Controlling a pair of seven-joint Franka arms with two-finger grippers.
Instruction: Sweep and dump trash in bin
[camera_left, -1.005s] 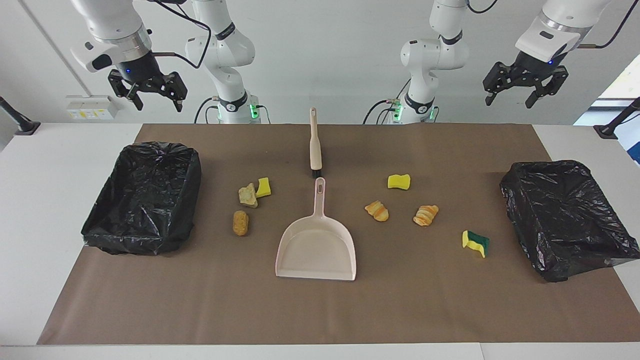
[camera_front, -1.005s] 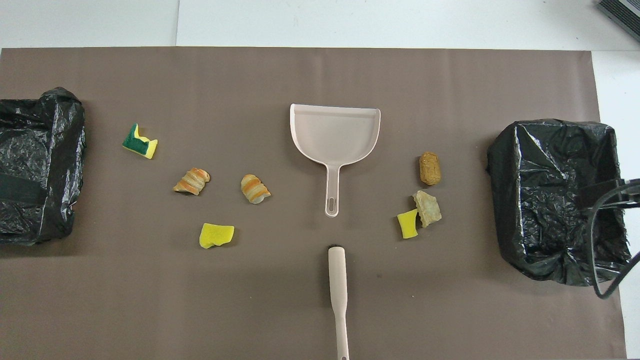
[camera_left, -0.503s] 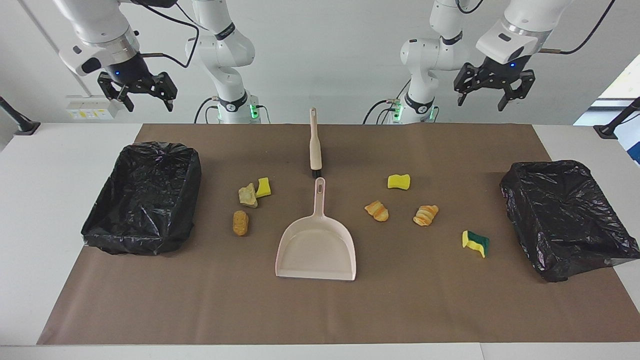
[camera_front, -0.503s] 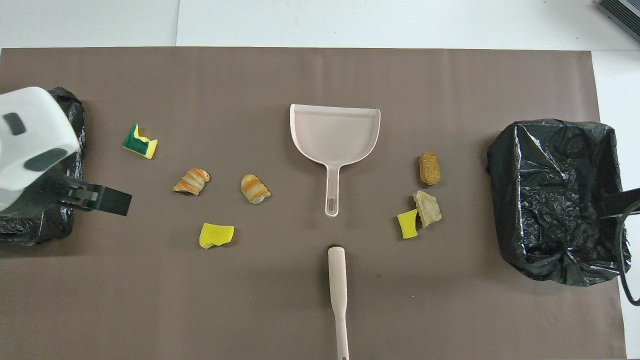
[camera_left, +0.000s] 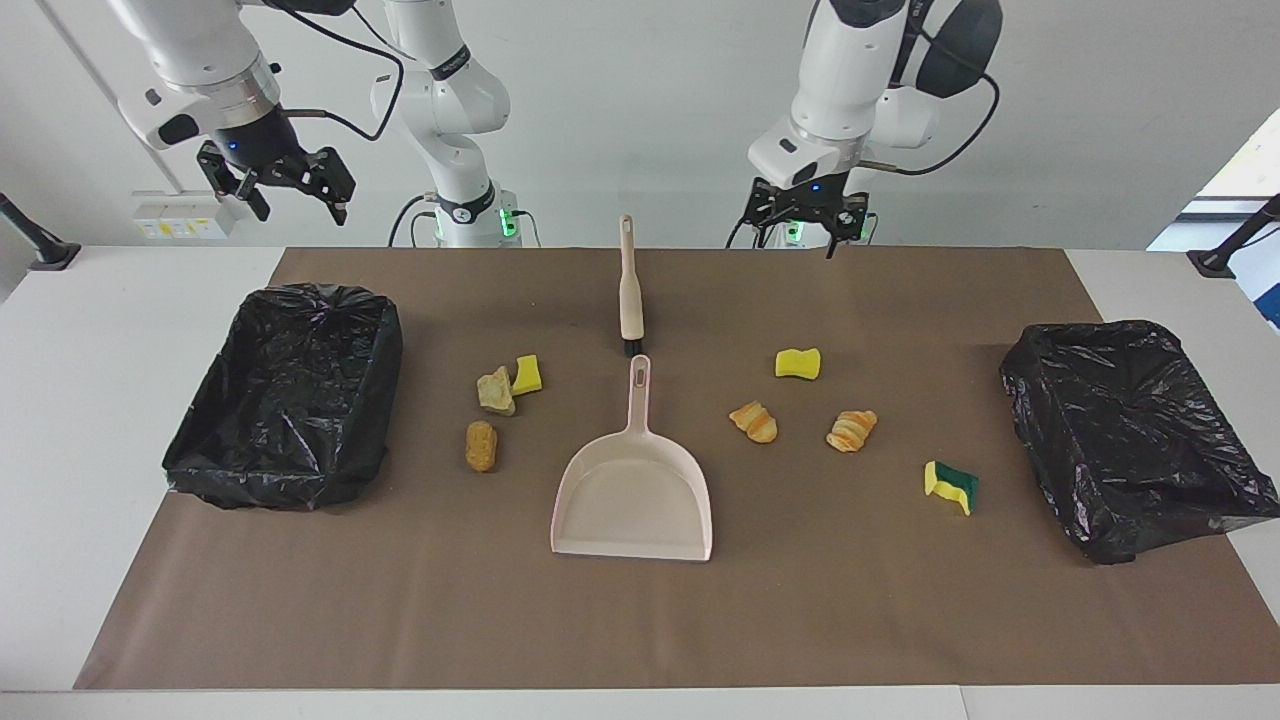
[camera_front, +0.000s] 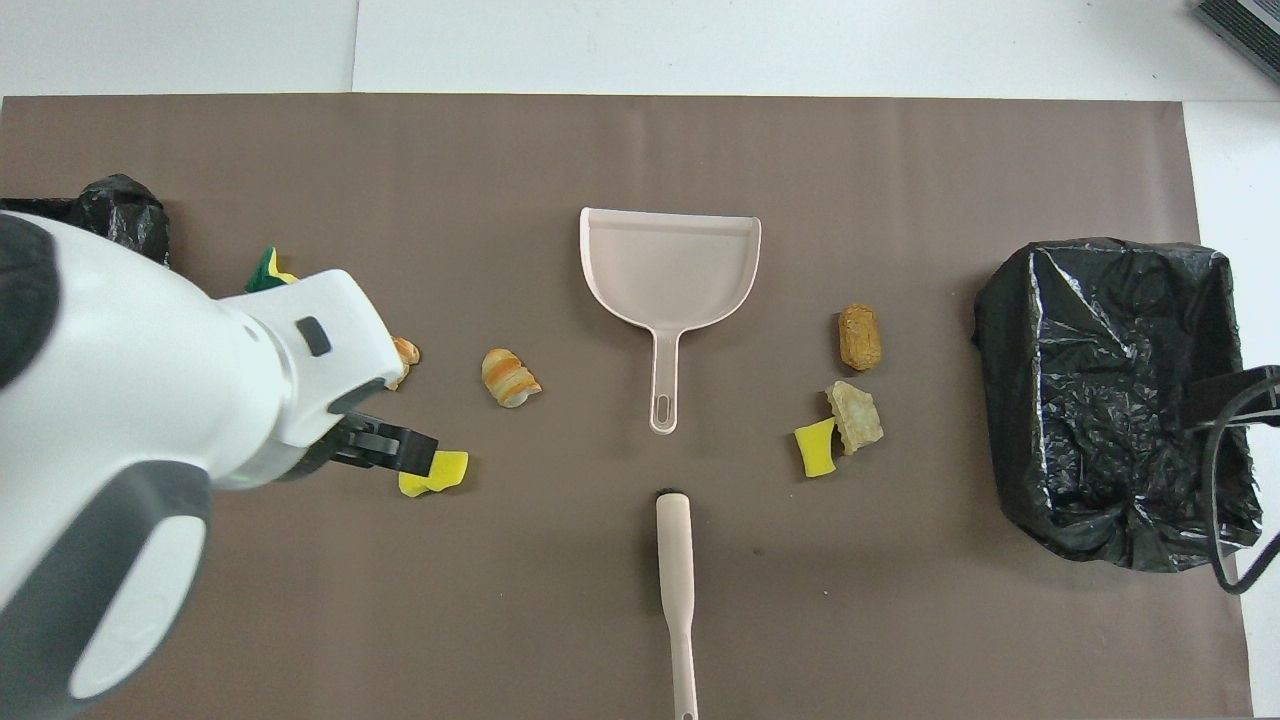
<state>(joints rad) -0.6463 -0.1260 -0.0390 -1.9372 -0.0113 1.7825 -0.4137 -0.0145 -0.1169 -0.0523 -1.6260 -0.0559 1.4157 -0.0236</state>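
Both tools, left (camera_left: 806, 232) and right (camera_left: 292, 195), spread open, empty; crinkled black bin liner (camera_left: 290, 395); smooth dustpan (camera_left: 632, 495).

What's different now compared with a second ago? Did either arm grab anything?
The left arm swung in from its own end of the table toward the middle; the left gripper now hangs, open and empty, high over the yellow sponge piece on the mat. The right gripper only drifted slightly, open above the table's edge by its bin. Nothing was grabbed. The brush, dustpan and trash pieces lie as before.

A white table (camera_left: 120, 330) carries a brown mat (camera_left: 800, 600) under everything.
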